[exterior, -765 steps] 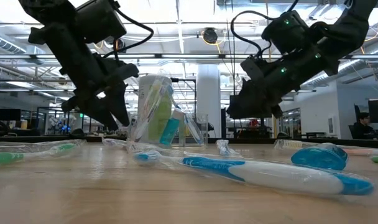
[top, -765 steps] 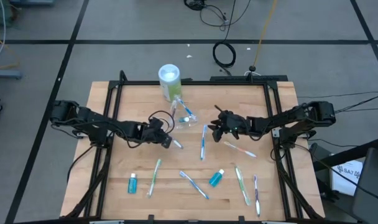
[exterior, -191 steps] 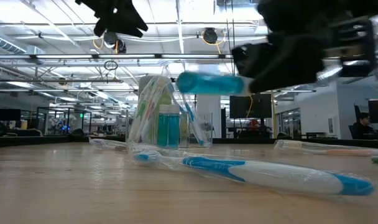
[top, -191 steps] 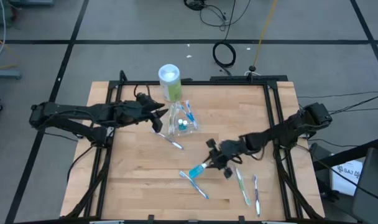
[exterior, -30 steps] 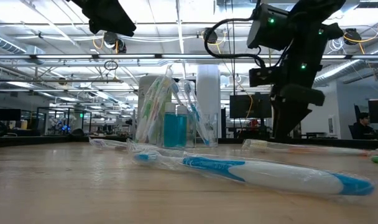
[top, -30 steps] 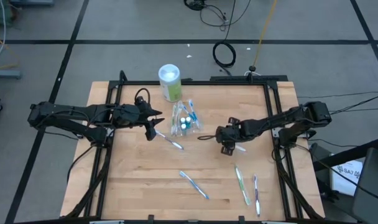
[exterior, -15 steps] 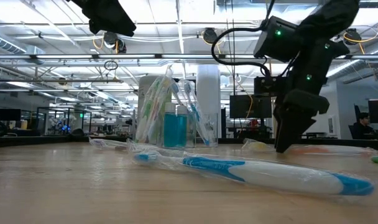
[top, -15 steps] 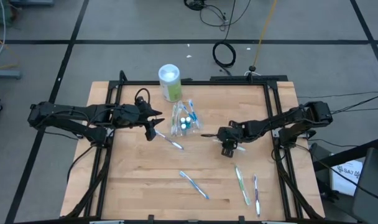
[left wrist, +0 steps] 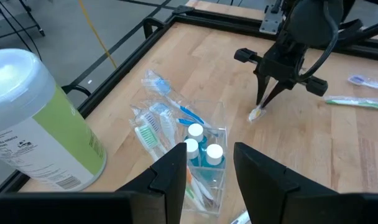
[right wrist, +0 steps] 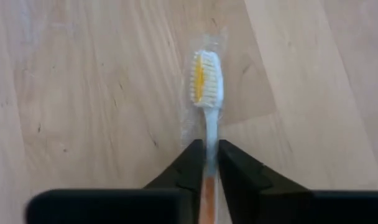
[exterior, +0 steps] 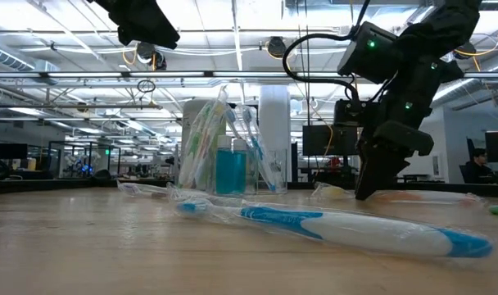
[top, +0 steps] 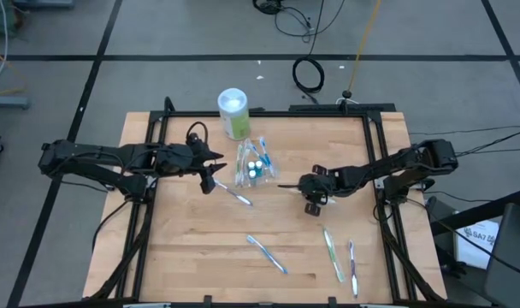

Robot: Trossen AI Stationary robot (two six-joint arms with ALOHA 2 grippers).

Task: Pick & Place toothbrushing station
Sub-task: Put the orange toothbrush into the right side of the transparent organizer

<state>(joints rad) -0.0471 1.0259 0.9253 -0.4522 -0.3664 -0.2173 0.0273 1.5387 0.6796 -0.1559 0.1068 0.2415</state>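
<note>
The clear container [top: 253,164] stands at the table's middle back and holds several toothbrushes and teal white-capped tubes [left wrist: 201,148]. My left gripper [top: 210,178] hovers open just left of it, touching nothing. My right gripper [top: 314,202] is down at the table, right of the container, closing on a wrapped white toothbrush [right wrist: 206,78] with yellow bristles. That toothbrush lies flat on the wood [exterior: 417,197]. More toothbrushes lie loose: a white one [top: 237,195], a blue one [top: 267,254], a green one [top: 332,253] and a purple one [top: 352,265]. My right gripper has the toothbrush's thin neck [right wrist: 206,140] between its two fingers [right wrist: 190,163], just behind the bristle head. The fingers come from above, pointing down, one on each side of the neck. The toothbrush lies along the table in its clear wrapper.
A tall green-and-white canister [top: 233,111] stands just behind the container, near the far edge. A dark metal frame [top: 375,162] runs round the tabletop. Bare wood shows at the near left [top: 183,257]. The blue toothbrush lies close to the low camera [exterior: 347,229].
My right gripper has gone down to the table over the white toothbrush and is closing on its neck. The toothbrush still lies where it was.
</note>
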